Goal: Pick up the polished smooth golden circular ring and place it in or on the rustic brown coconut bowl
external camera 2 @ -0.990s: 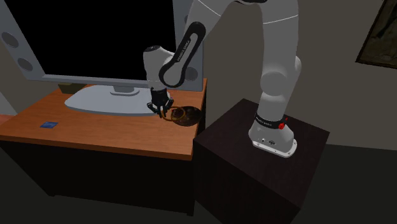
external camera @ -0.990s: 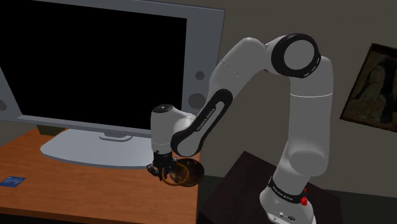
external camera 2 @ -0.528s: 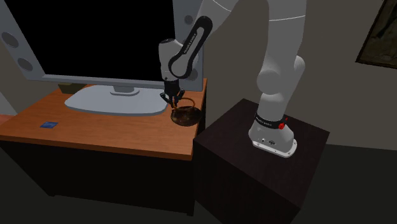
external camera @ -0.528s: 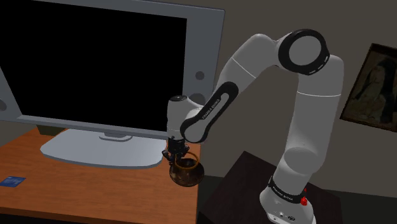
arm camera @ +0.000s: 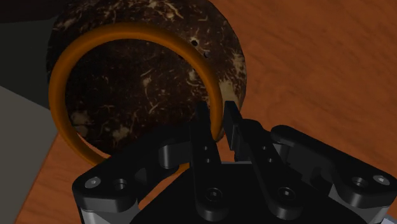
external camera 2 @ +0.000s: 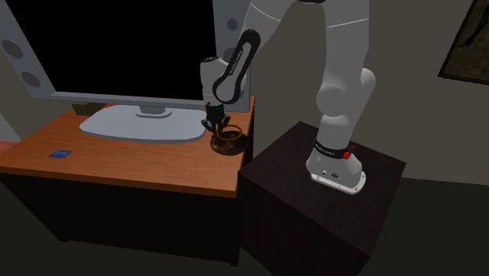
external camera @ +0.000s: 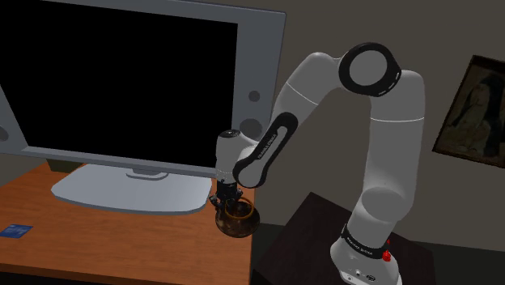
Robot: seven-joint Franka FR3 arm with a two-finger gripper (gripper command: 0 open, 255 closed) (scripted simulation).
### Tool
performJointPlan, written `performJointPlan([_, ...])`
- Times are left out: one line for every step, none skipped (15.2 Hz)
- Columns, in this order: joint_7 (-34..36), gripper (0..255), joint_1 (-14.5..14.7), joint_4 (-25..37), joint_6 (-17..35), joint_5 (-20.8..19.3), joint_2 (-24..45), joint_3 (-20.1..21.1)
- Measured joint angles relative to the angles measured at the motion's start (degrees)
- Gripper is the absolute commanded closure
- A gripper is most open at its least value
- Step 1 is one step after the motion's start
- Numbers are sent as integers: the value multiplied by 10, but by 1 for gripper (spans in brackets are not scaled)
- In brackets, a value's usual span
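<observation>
Obs., shoulder view's left to right, all placed from the bowl. Small blue card (external camera: 14, 231) lies flat on the desk (external camera: 121, 247), well apart from the bowl (external camera: 243, 227), at the shoulder view's far left. TV (external camera: 121, 81), screen black, stands on the same desk behind the bowl and to that view's left. Its grey foot (external camera: 121, 193) ends near the bowl without touching it. Bowl is dark brown with pale flecks, a coconut-like shell in the wrist view, and sits at the desk's right edge by the stand. Gripper (external camera: 226, 204) is directly above the bowl, pointing down, with the arm (external camera: 324, 89) bent over from the shoulder view's right. Fingers (arm camera: 202, 127) are clenched on the ring (arm camera: 127, 32), pinching its band from both sides, plain in the wrist view. Ring is orange-gold and smooth, held roughly level over the bowl, with most of the loop lying across it. Whether the ring touches the bowl's rim, cannot tell. Stand (external camera: 324, 243), a dark box, is near the bowl on the shoulder view's right, with the arm mounted on it. Framed picture (external camera: 473, 113) hangs on the wall, well apart from the bowl, far right and higher.
</observation>
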Motion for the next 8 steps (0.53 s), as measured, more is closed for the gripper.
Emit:
performJointPlan([5,255,3,-2,7,-6,6,-4])
performJointPlan([11,255,7,1,14,-14,16,-9])
performJointPlan([17,255,11,3,20,-21,24,-14])
performJointPlan([21,255,15,3,26,-27,31,-19])
performJointPlan([25,255,18,5,33,-33,39,-24])
performJointPlan([31,255,23,7,40,-41,49,-30])
performJointPlan([36,255,27,8,47,-47,57,-36])
performJointPlan([41,255,31,9,52,-52,63,-39])
